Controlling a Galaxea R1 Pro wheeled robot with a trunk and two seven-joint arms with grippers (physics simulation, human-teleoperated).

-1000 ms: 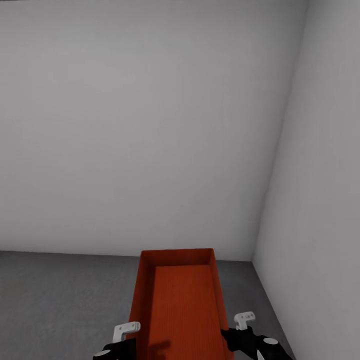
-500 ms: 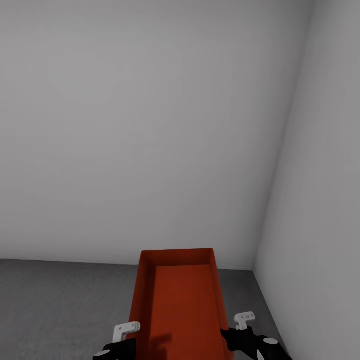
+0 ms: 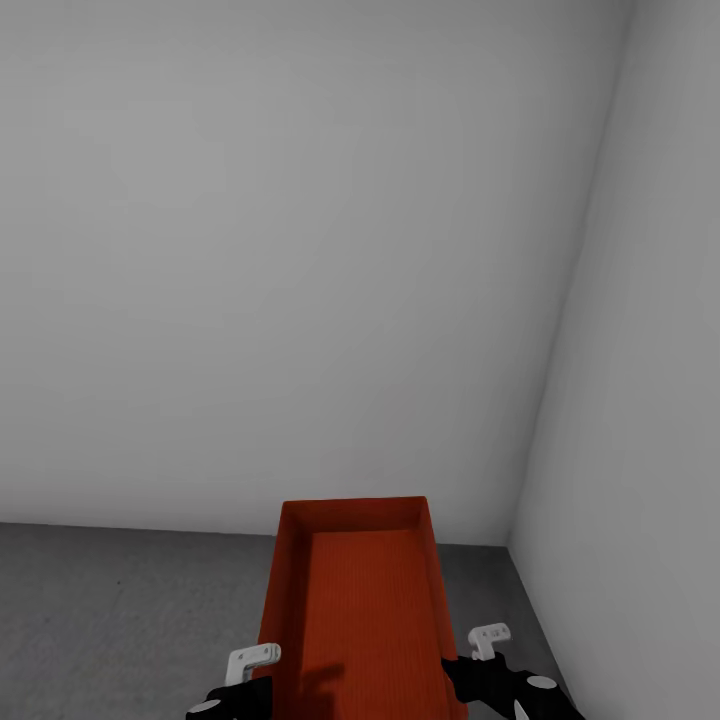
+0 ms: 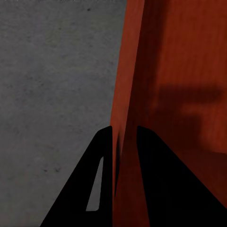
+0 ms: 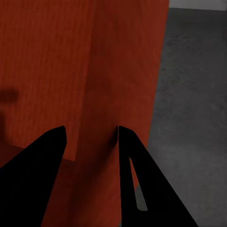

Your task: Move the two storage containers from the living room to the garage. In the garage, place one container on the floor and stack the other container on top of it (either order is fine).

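One orange-red storage container (image 3: pixel 355 610), lidless and empty, hangs lengthwise in front of me above the dark grey concrete floor (image 3: pixel 120 620) of the garage. My left gripper (image 3: pixel 245 690) is shut on its left long wall; in the left wrist view the two black fingers (image 4: pixel 101 156) pinch that thin wall (image 4: pixel 124 94). On the opposite long wall my right gripper (image 3: pixel 490 680) is shut, its fingers (image 5: pixel 56 142) straddling the wall (image 5: pixel 109 71). The container's far end points at the wall straight ahead.
A plain pale grey wall (image 3: pixel 300 250) stands straight ahead and meets a second wall (image 3: pixel 640 450) at a corner on the right. Rough concrete floor (image 4: pixel 47 94) lies open to the left of the container; a narrower strip (image 5: pixel 198 94) runs on its right.
The whole head view has shifted: the wall corner sits further right and the floor line lower, so the camera has moved. The container and both grippers keep their places in the picture.
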